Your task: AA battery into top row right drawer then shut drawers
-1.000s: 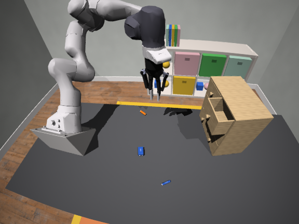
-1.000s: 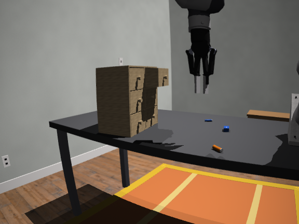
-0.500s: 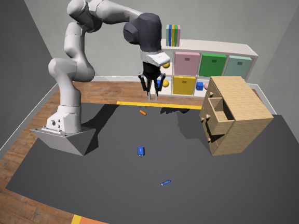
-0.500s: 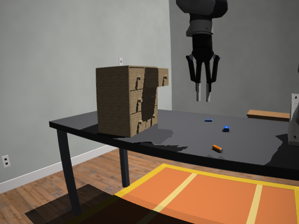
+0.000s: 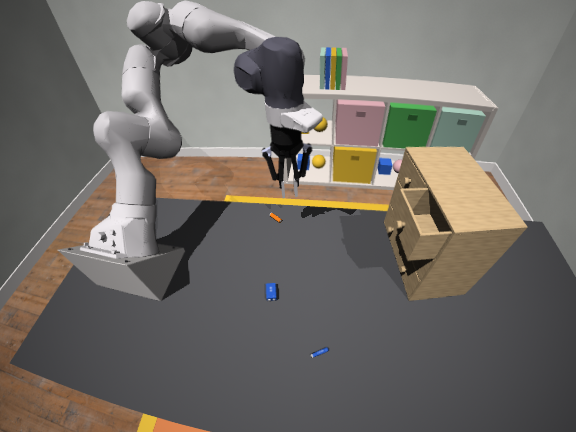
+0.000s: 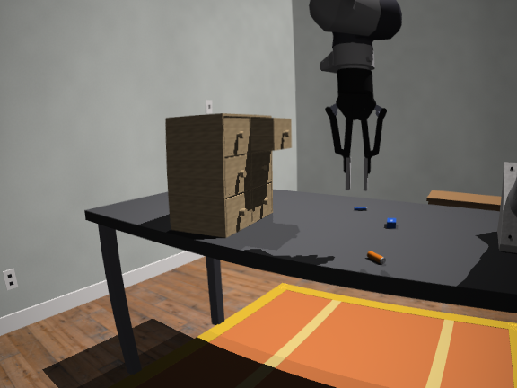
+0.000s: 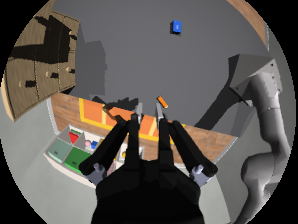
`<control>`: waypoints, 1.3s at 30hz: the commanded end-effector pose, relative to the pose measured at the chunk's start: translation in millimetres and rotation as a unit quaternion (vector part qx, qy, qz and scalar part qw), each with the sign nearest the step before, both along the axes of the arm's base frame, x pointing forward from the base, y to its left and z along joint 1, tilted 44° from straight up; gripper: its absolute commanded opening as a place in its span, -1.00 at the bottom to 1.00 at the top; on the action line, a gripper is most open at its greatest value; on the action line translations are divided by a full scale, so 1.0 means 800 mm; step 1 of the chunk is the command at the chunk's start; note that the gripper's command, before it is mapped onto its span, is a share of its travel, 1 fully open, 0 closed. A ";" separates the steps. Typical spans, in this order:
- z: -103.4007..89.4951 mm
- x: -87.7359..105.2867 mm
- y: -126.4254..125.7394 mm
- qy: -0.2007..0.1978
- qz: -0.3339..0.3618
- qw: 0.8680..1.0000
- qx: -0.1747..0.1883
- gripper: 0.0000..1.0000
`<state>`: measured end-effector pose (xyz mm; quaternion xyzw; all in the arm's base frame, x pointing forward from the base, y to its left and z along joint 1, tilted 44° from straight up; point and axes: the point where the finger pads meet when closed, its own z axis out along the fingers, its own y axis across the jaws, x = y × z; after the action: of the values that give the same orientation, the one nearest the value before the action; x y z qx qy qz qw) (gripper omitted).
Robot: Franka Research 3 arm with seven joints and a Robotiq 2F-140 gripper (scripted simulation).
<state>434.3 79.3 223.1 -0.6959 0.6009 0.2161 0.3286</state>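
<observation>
The orange battery (image 5: pixel 275 217) (image 6: pixel 376 257) (image 7: pixel 162 102), likely the AA, lies on the table (image 5: pixel 200 325) (image 6: pixel 323 233) (image 7: pixel 130 55) below the gripper (image 5: pixel 290 192) (image 6: pixel 356 189) (image 7: pixel 148 108), its fingers narrowly parted and holding nothing, seemingly to fit so slim a thing, while the right top drawer (image 5: pixel 432 245) (image 6: pixel 282 133) stands open to receive it.

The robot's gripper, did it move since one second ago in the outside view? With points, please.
Yes, the gripper (image 5: pixel 289 194) (image 6: pixel 356 189) (image 7: pixel 148 108) moved lower and away from the chest (image 5: pixel 470 190) (image 6: pixel 196 175) (image 7: pixel 42 65), which stayed put.
</observation>
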 end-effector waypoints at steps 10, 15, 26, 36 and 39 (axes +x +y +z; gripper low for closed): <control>-0.009 -0.014 0.028 -0.099 0.087 0.991 -0.016 -0.44; -0.012 -0.019 0.036 -0.118 0.106 0.987 -0.020 -0.44; -0.020 -0.034 0.055 -0.162 0.151 0.975 -0.030 -0.44; -0.026 -0.044 0.065 -0.187 0.178 0.965 -0.037 -0.44; -0.028 -0.047 0.068 -0.196 0.186 0.962 -0.039 -0.44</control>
<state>396.9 132.3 201.7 -0.8204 0.4255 0.1299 0.3591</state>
